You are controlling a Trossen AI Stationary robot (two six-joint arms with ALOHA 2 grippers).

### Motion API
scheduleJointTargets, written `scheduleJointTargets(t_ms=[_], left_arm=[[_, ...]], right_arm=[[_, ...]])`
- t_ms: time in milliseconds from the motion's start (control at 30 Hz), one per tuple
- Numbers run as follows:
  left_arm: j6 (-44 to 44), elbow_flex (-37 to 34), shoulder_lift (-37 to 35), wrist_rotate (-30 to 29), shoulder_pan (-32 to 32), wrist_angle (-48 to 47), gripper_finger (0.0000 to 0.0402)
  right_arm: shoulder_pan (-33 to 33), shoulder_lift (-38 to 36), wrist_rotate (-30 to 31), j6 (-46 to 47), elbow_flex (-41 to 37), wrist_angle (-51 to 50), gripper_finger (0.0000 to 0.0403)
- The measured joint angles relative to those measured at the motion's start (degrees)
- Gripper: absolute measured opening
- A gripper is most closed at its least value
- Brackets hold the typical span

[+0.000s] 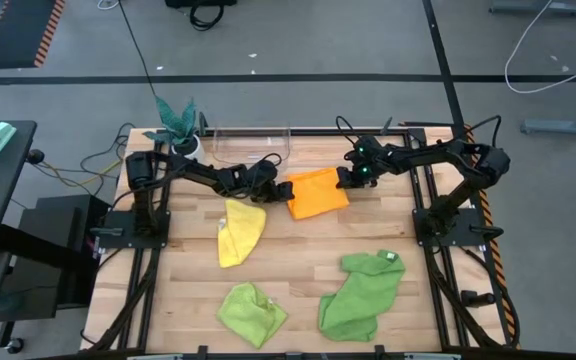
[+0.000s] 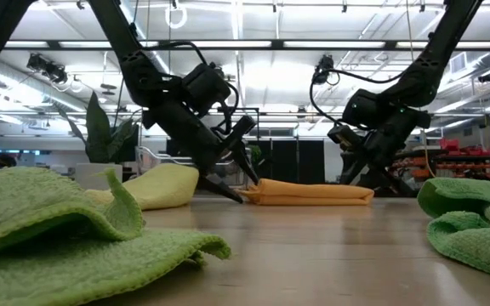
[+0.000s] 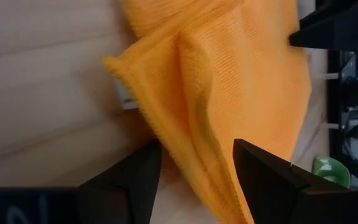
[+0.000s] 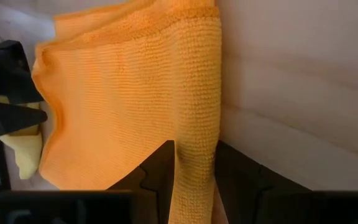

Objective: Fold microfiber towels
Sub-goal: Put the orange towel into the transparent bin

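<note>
The orange towel [image 1: 318, 193] lies folded and flat on the wooden table [image 1: 298, 255], toward the far edge. My left gripper [image 3: 194, 152] stands open at the towel's left end, one finger on each side of its edge [image 3: 166, 134]; I cannot tell whether it touches the cloth. My right gripper [image 4: 194, 149] is part open around the towel at its right end. A yellow towel [image 1: 240, 230], a lime green towel [image 1: 252, 310] and a larger mid-green towel [image 1: 363, 292] with a white tag lie crumpled nearer the front. My right gripper has the orange towel's thick folded edge [image 4: 196, 134] between its two part-open fingers, at the towel's right end. The fingers slant down from the table's right side, and the fold runs on straight ahead of them. The towel rests flat on the table, slack.
A teal-leaved plant in a white pot [image 1: 178, 125] stands at the far left corner. A clear box [image 1: 251, 142] sits along the far edge behind the left arm. Bare wood shows in the middle of the table between the towels.
</note>
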Motion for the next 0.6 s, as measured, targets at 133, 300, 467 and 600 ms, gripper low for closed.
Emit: scheduleJointTargets(t_ms=[133,300,467,600], left_arm=[[-0.04,0.02,0.24,0.09,-0.06,0.67,0.0210],[-0.09,0.02,0.24,0.27,-0.06,0.58,0.0211],[-0.09,0.02,0.24,0.19,-0.09,0.49,0.0204],[-0.11,0.04,0.24,0.15,-0.09,0.45,0.0198]], right_arm=[[0.04,0.00,-0.06,0.70,0.00,-0.10,0.0117],[0.50,1.11,-0.28,2.45,0.09,1.39,0.0117],[2.35,2.58,-0.36,2.91,0.31,3.86,0.0117],[2.75,2.75,-0.30,4.97,0.18,5.24,0.0117]])
